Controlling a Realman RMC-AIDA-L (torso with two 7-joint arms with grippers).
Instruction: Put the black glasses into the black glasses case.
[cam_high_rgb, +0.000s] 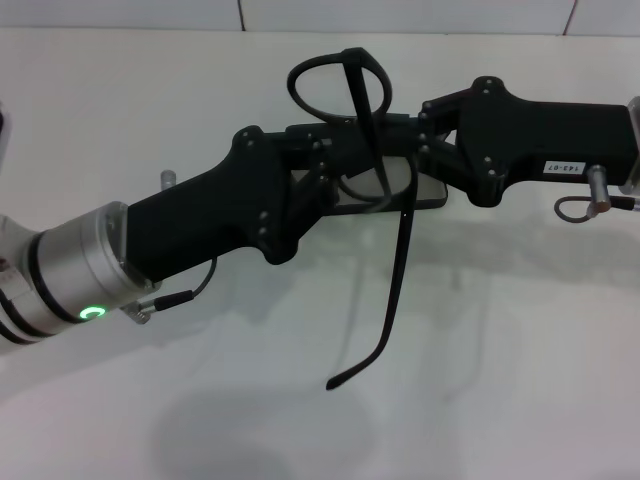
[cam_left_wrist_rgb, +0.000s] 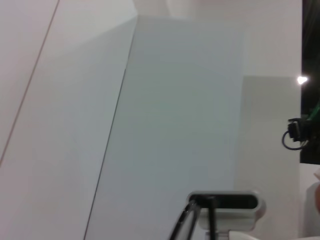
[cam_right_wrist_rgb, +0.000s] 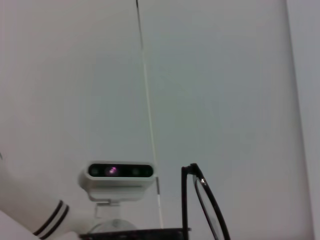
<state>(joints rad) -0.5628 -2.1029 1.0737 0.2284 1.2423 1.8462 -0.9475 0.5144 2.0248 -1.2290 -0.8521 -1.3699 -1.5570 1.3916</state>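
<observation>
Arms meet over the middle of the white counter (cam_high_rgb: 480, 380) in the head view, so we read across from our left. Our left gripper (cam_high_rgb: 335, 170) reaches in from the left and seems pinched on the black glasses (cam_high_rgb: 352, 110) near the frame, holding them up with one lens ring upright and a long temple arm dangling down toward us. Below them lies the black glasses case (cam_high_rgb: 425, 192), mostly hidden by both arms. Our right gripper (cam_high_rgb: 425, 120) comes in from the right, touching or just beside the frame; its fingers are pressed almost together. To do this well, we judge we should fold that loose temple first, level the frame over the case, then lower gently.
</observation>
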